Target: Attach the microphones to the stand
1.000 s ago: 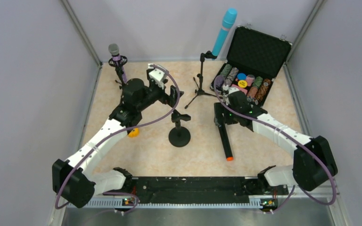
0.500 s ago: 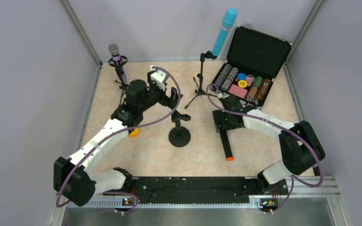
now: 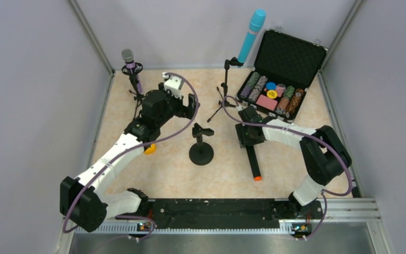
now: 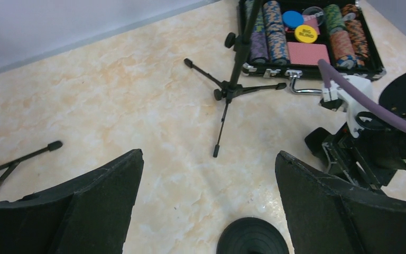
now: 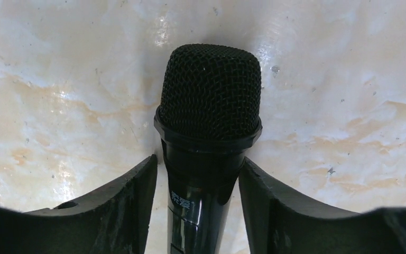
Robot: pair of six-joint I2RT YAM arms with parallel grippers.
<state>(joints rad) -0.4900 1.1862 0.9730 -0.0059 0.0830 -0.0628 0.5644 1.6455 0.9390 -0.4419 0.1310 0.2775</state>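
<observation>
A black microphone with an orange end lies on the table, its mesh head pointing away from me. My right gripper is closed around its neck just below the head, with a finger against each side. My left gripper hangs open and empty above the table, just behind a short round-based stand whose clip is empty. The purple microphone stands in a stand at the back left. The light blue microphone sits in a tripod stand at the back middle.
An open black case of poker chips lies at the back right, close behind my right wrist. A small orange object shows beside my left forearm. The tripod legs spread between the two grippers. Grey walls enclose the table.
My right gripper has come down onto the black microphone's head end and its jaws have closed in on it. The left gripper drifted slightly down and left and stayed open.
</observation>
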